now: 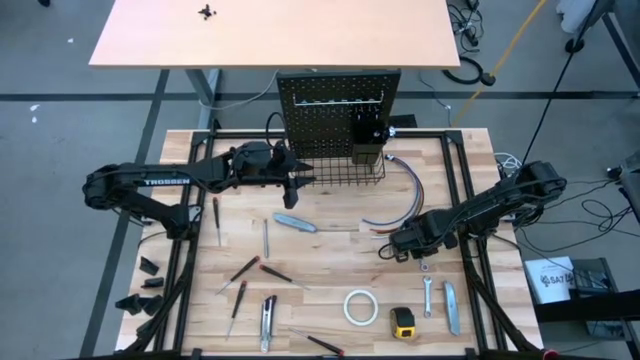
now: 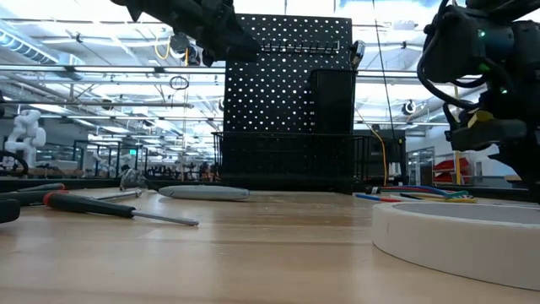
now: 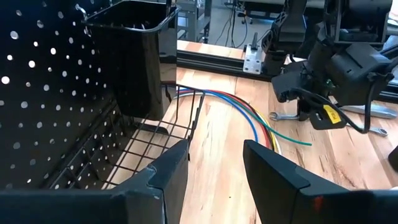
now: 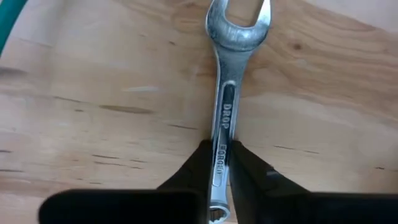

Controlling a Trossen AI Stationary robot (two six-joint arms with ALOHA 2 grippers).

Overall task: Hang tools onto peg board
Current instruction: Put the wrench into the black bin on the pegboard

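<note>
Right gripper (image 4: pixel 217 171) pinches a silver wrench (image 4: pixel 227 93) flat on the pale wood table (image 1: pixel 330 255). Left gripper (image 3: pixel 214 165) hangs open by the peg board (image 1: pixel 335 110); bkgd looks like a lab hall.

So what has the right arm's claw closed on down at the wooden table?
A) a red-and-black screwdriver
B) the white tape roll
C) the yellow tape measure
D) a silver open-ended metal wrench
D: the right wrist view shows the right gripper with its two dark fingers pinched on the shank of the silver open-ended metal wrench, which lies flat on the wooden table.
</note>
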